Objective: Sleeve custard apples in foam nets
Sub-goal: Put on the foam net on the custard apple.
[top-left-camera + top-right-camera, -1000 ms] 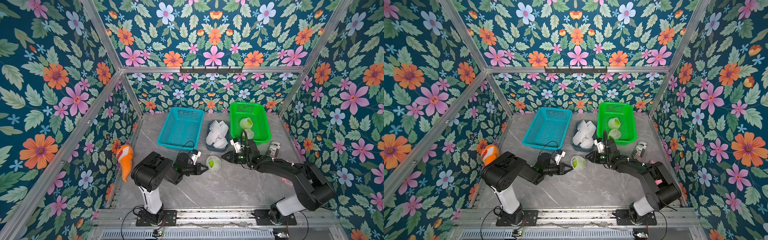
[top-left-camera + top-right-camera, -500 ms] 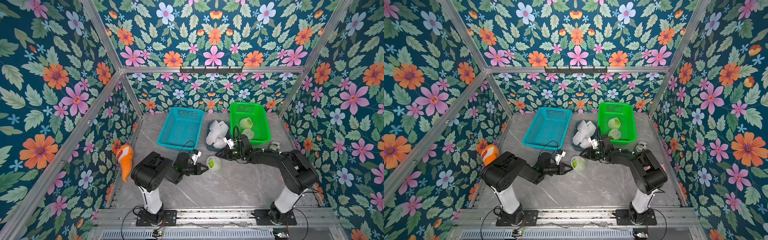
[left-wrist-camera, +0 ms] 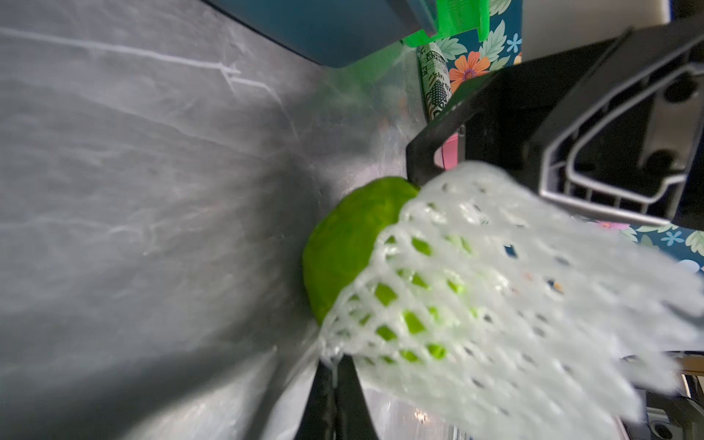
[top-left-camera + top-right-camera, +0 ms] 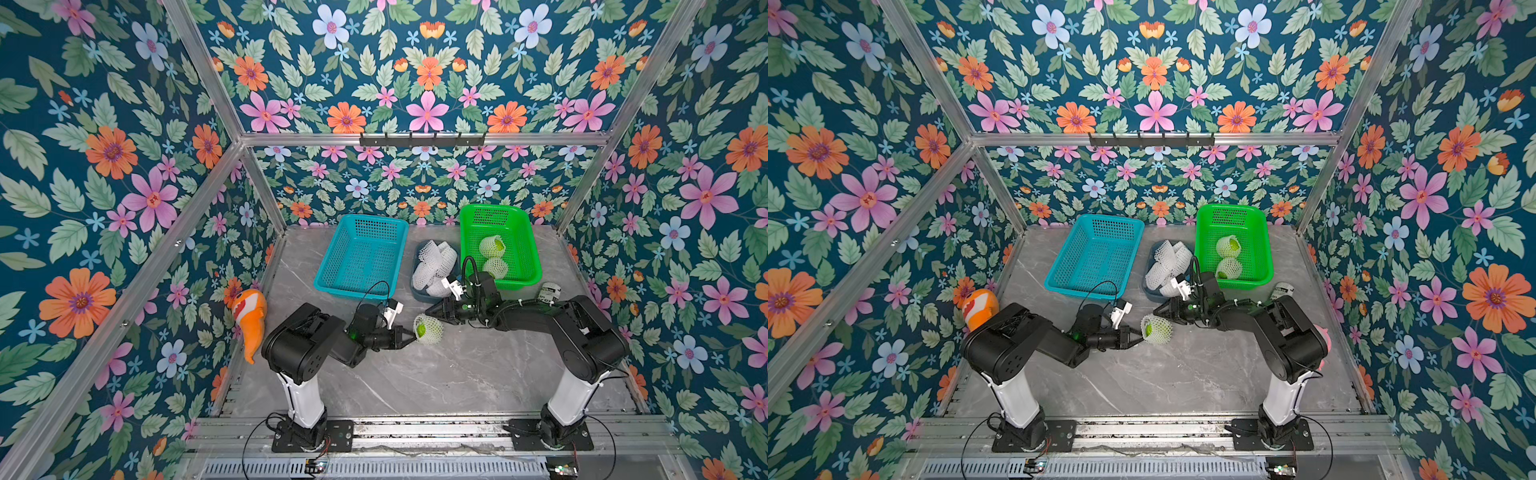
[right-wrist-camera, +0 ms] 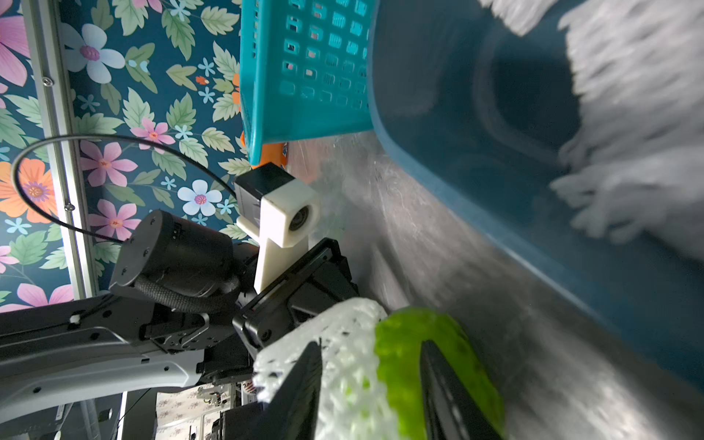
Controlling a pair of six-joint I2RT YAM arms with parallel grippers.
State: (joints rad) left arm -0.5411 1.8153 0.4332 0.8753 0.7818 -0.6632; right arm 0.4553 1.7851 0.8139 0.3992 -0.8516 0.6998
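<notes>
— Left wrist view first: what is my left arm holding?
— I have the left gripper pinched fully closed on the rim of the white diamond-mesh foam net. The net sits partway over the bumpy bright-green custard apple, and one end of the fruit shows bare.
— And my right?
— My right gripper has its fingers standing apart, one lying across the mesh and one across the bare green skin. I see nothing clamped between them.
— Where is that fruit?
— It is at the middle of the grey marbled tabletop, with the left gripper at its 9 o'clock and the right at its 1 o'clock. Resting or just lifted, I cannot tell.
— Off to the side?
— An orange clownfish plush leans at the table's 9 o'clock edge.
— Further back?
— At 12 o'clock a dark-blue plastic tray holds the spare foam nets. A teal perforated plastic basket stands at 11 o'clock. A green perforated plastic basket stands at 1 o'clock, with two netted custard apples inside it.
</notes>
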